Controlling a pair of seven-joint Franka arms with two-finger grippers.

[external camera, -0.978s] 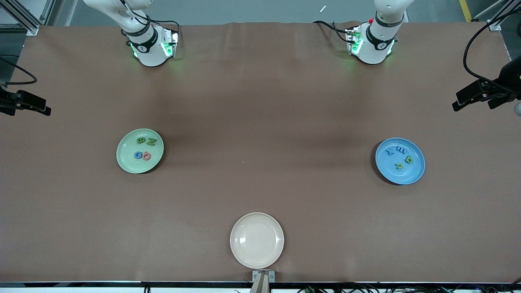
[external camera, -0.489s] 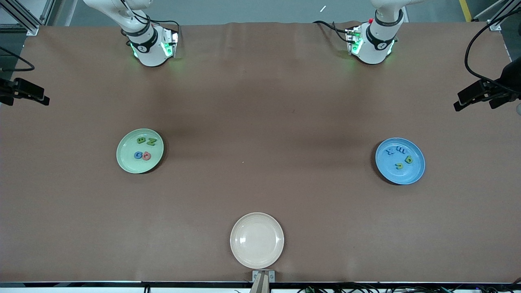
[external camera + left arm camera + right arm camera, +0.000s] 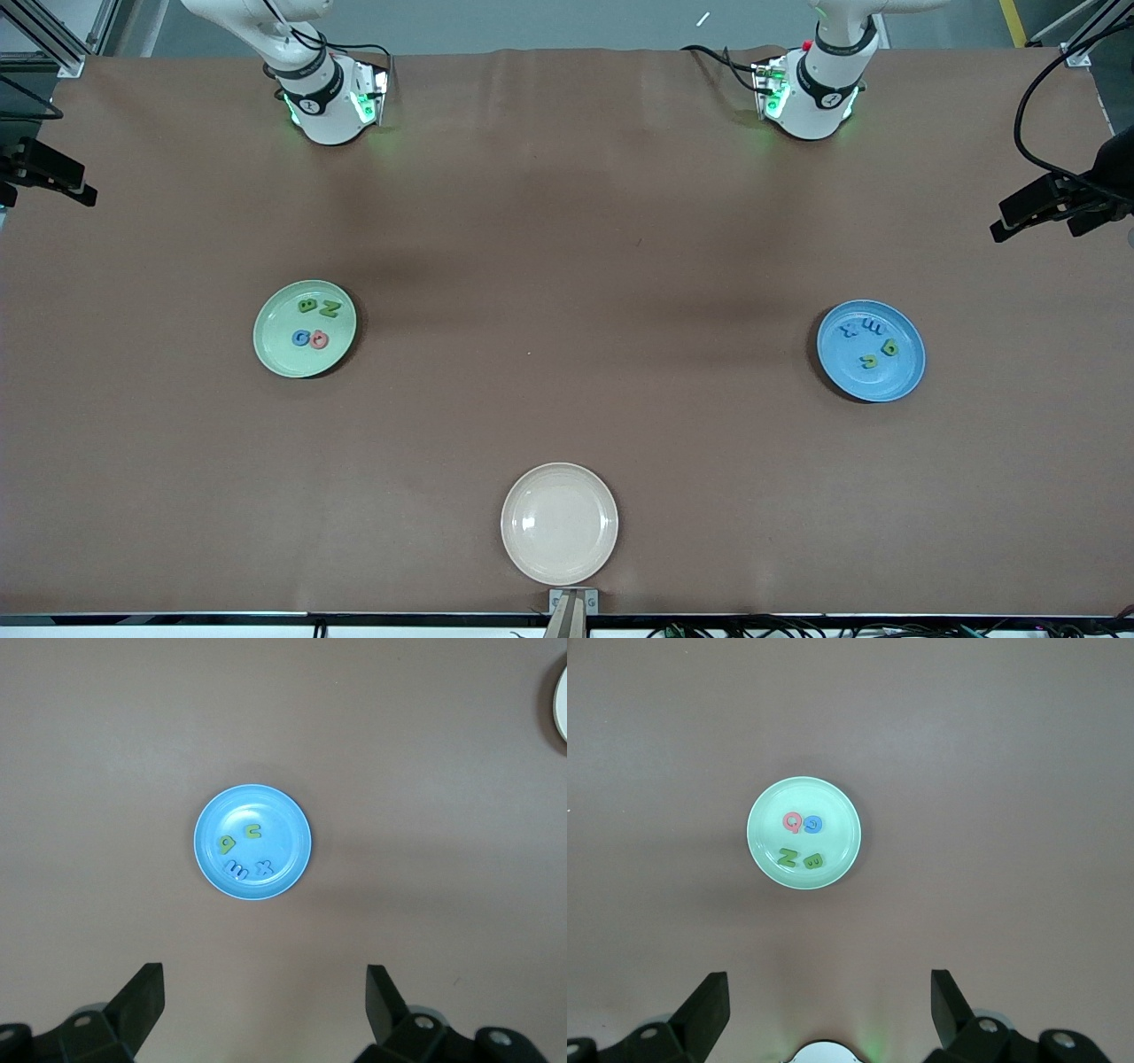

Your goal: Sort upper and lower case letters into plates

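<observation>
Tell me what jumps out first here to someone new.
Two plates of foam letters: a mint green plate toward the right arm's end, a blue plate toward the left arm's end, four letters each. A cream plate sits bare, nearest the front camera. Both grippers, left gripper and right gripper, hang open, high above.

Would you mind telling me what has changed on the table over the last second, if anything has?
Only the right gripper has clearly moved: open and empty at the table's end, like the left gripper at the other, it has drifted a little toward the robots' bases. The mint green plate and the blue plate each still hold four letters, and the cream plate stays bare.
</observation>
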